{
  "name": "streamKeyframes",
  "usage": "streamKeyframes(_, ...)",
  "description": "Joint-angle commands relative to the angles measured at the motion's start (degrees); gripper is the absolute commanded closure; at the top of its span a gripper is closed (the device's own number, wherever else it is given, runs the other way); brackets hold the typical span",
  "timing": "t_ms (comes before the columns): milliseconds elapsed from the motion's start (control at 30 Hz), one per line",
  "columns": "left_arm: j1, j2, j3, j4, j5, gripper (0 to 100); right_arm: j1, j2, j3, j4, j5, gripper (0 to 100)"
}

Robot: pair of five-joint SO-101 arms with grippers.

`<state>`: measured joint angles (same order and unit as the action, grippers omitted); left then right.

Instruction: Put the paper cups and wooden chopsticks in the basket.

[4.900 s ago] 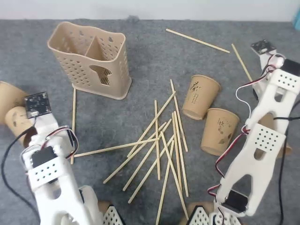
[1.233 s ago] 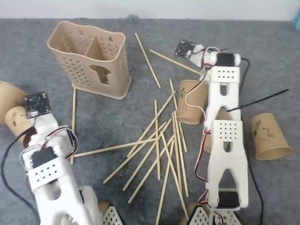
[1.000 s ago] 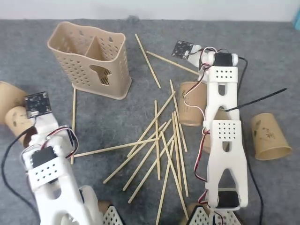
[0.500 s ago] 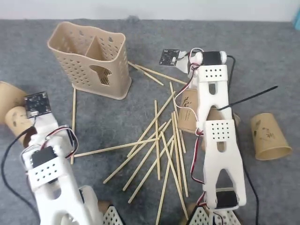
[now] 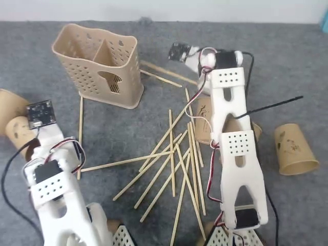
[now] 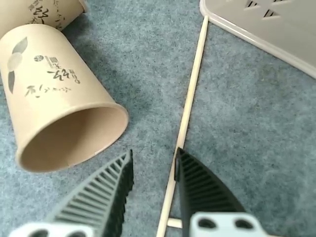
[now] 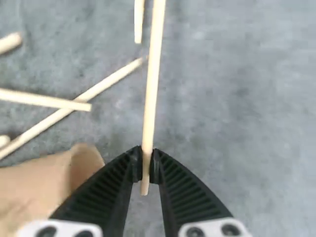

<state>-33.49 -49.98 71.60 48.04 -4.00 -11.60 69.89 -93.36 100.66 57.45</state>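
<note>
My right gripper (image 5: 196, 78) is shut on a wooden chopstick (image 5: 166, 71) (image 7: 150, 74) just right of the tan basket (image 5: 97, 64); the stick points at the basket's base. A second chopstick (image 5: 160, 78) lies alongside. My left gripper (image 6: 153, 168) is open, low over the carpet at the near left, with a paper cup (image 6: 59, 98) (image 5: 18, 132) lying on its side beside it and a chopstick (image 6: 190, 98) running past one fingertip. Another cup (image 5: 9, 105) lies behind. A cup (image 5: 205, 118) lies under the right arm, and one (image 5: 292, 148) at the right.
Several chopsticks (image 5: 177, 164) lie crossed in a pile mid-table between the arms. One chopstick (image 5: 80, 123) lies along the basket's left corner, and the basket's wall (image 6: 276, 24) is close to the left gripper. Grey carpet covers the table.
The right arm has swung left from the far right towards the basket, taking the chopstick with it. A cup has shifted a little to the left. The left arm has kept still.
</note>
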Motion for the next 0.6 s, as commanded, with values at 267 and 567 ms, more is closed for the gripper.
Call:
streamKeyframes(267,0.0,-1.4,-0.2,-1.3,-0.6,87,1.5,-30.6,28.4,2.6,-12.5,99.1)
streamKeyframes(567,0.0,-1.4,-0.2,-1.1,-0.6,87,-2.2,-45.2,49.9,-1.7,-19.7,99.1)
